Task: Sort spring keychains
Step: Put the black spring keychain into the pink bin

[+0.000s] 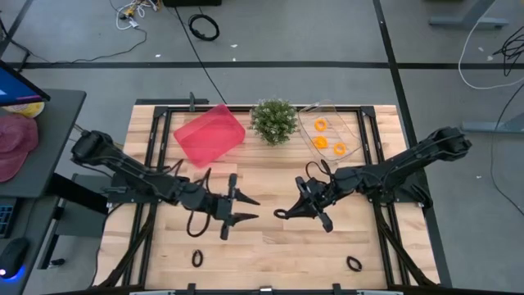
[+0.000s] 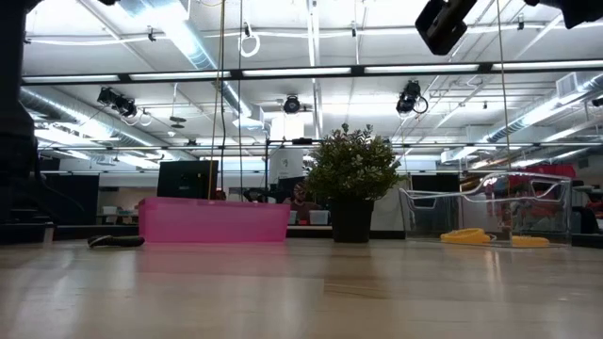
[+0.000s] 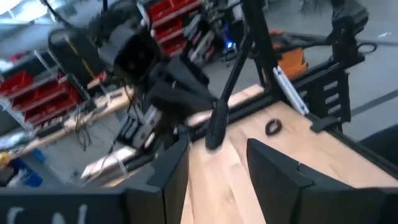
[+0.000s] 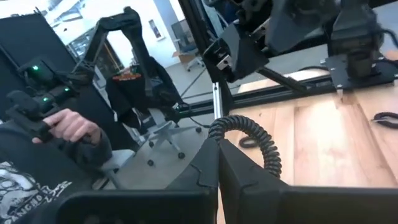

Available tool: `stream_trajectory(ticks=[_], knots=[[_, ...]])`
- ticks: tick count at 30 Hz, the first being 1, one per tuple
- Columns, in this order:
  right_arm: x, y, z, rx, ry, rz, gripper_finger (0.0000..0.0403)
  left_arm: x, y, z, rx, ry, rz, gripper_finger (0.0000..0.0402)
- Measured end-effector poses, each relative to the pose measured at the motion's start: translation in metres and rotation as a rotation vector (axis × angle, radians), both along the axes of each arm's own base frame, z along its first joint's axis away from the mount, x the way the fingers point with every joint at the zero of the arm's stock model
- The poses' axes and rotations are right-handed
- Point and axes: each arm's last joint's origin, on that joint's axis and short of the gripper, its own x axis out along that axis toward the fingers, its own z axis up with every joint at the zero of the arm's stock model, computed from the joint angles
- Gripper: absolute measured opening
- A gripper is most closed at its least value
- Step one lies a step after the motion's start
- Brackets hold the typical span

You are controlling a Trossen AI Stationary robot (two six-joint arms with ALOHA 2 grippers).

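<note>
My right gripper (image 1: 282, 215) hangs over the table's middle, shut on a black spring keychain (image 4: 244, 132). My left gripper (image 1: 252, 209) faces it from the left, open and touching nothing; the gap between its fingers (image 3: 217, 158) points at the right gripper. Two more black keychains lie flat on the wood near the near edge (image 1: 197, 258) (image 1: 354, 264); the left wrist view also shows one black keychain (image 3: 272, 127). Three orange keychains (image 1: 321, 142) lie inside the clear container (image 1: 354, 123). The pink container (image 1: 210, 135) stands at the far left. My right gripper pinches the black spring keychain between its two fingertips, holding the loop's lower part (image 4: 219, 138). The rest of the coil arches out past the fingertips. The fingers point toward the table's left side. The keychain is lifted clear of the table.
A potted plant (image 1: 273, 121) stands at the far edge between the pink container and the clear one. Black frame rails (image 1: 151, 139) run along both table sides. A person (image 4: 68, 127) holding controls sits beyond the table's near edge. Bare wood lies between the two grippers and the near edge.
</note>
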Motion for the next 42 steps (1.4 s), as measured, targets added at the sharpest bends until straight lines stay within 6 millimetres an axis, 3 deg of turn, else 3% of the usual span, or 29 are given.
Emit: stream_trajectory(ticks=[12, 23, 29, 35, 42], knots=[[0.002, 0.002, 0.002, -0.014, -0.062, 0.025, 0.0, 0.032, 0.007, -0.017, -0.055, -0.039, -0.078, 0.0165], [0.002, 0.002, 0.004, -0.007, -0.081, 0.025, 0.0, 0.077, -0.013, -0.02, -0.025, 0.017, -0.103, 0.0165], [0.002, 0.002, 0.001, -0.013, -0.049, 0.026, 0.0, 0.086, -0.015, -0.014, -0.005, 0.03, -0.041, 0.0161], [0.002, 0.003, 0.001, 0.0, -0.039, 0.028, 0.0, 0.085, -0.016, -0.015, 0.005, 0.034, -0.015, 0.0117], [0.002, 0.003, 0.001, 0.003, -0.039, 0.027, 0.0, 0.085, -0.016, -0.016, 0.034, 0.048, -0.027, 0.003]])
